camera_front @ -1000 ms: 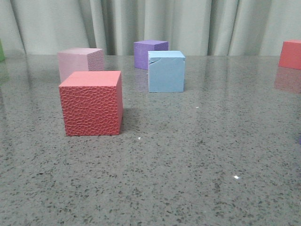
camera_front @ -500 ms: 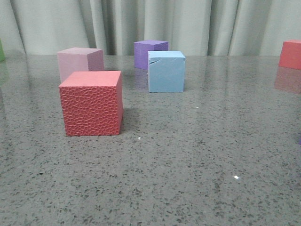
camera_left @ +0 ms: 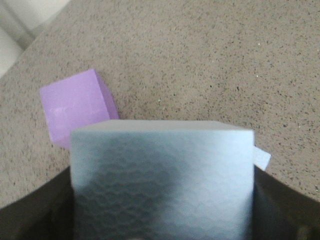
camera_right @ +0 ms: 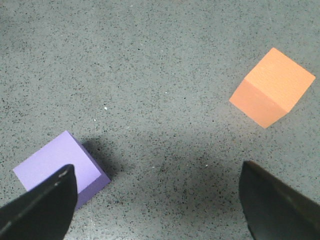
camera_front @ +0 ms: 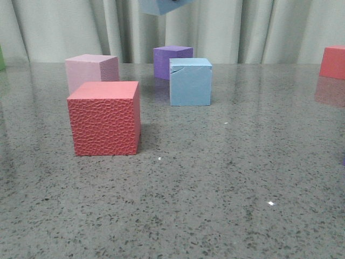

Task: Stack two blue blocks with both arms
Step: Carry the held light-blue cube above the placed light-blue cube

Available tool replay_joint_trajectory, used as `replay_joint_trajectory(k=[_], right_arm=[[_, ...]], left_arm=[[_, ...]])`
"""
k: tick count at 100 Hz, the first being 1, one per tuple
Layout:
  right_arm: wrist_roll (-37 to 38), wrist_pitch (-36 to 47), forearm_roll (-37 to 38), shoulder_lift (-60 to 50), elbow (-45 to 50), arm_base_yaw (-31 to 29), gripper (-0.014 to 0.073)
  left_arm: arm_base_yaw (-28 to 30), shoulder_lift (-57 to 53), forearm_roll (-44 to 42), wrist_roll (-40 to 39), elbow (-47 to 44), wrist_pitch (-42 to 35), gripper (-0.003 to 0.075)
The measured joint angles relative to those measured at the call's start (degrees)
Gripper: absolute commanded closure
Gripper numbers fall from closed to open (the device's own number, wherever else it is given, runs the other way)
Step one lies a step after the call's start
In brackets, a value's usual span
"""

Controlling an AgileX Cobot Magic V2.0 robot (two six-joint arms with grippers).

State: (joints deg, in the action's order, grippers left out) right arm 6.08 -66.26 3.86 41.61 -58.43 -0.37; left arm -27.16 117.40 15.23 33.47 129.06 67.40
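Note:
One blue block [camera_front: 190, 82] with a cracked top edge stands on the table, in front of the purple cube [camera_front: 171, 60]. The other blue block [camera_front: 160, 6] hangs high above it at the top edge of the front view, tilted a little. In the left wrist view that block [camera_left: 161, 180] fills the space between the dark fingers [camera_left: 282, 210], and my left gripper [camera_left: 161, 200] is shut on it. A pale blue corner [camera_left: 261, 159] of the resting block peeks out beside it. My right gripper [camera_right: 156, 170] is open over bare table, with nothing between its fingers.
A large red cube [camera_front: 105, 117] stands front left with a pale pink cube [camera_front: 90, 71] behind it. Another red cube [camera_front: 333, 61] sits at the far right edge. Below my right gripper lie a purple cube [camera_right: 57, 165] and an orange cube [camera_right: 272, 86].
The held blue block has come into the top of the front view, above the resting blue block. The cubes on the table have not moved.

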Motion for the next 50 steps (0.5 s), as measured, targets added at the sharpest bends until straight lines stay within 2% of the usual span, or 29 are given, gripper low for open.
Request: replay_joint_trajectory(k=[21, 50], right_arm=[[0.00, 0.00, 0.00, 0.00, 0.00, 0.00, -0.0053], [0.00, 0.09, 0.00, 0.00, 0.00, 0.00, -0.0053]], left_arm=[[-1.97, 2.43, 0.92, 6.04, 2.98, 2.95, 0.0419], [-3.30, 3.73, 2.61, 10.07, 3.10, 4.62, 0.0419]])
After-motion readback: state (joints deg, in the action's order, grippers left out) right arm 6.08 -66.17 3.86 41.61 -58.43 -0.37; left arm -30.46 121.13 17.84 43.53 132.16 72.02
